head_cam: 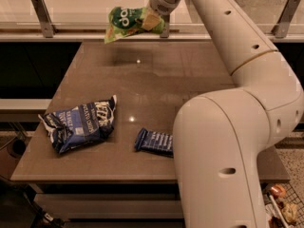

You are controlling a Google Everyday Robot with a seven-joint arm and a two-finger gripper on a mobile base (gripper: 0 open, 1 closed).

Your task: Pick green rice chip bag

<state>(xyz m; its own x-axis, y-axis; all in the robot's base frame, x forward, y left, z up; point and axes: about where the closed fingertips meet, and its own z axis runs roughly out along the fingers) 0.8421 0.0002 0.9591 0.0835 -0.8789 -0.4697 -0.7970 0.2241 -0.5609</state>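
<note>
The green rice chip bag [124, 23] is a light green glossy bag with a dark green logo patch and white "pop" lettering. It hangs in the air above the far edge of the brown table [156, 94], clear of the surface. My gripper [153, 16] is shut on the bag's right end and holds it up near the top of the view. The white arm reaches from the lower right up and across the table to it.
A larger blue-and-white chip bag [80, 125] lies at the table's front left. A small dark blue bar wrapper [154, 142] lies near the front middle, next to my arm's base. A railing with metal posts [42, 15] runs behind the table.
</note>
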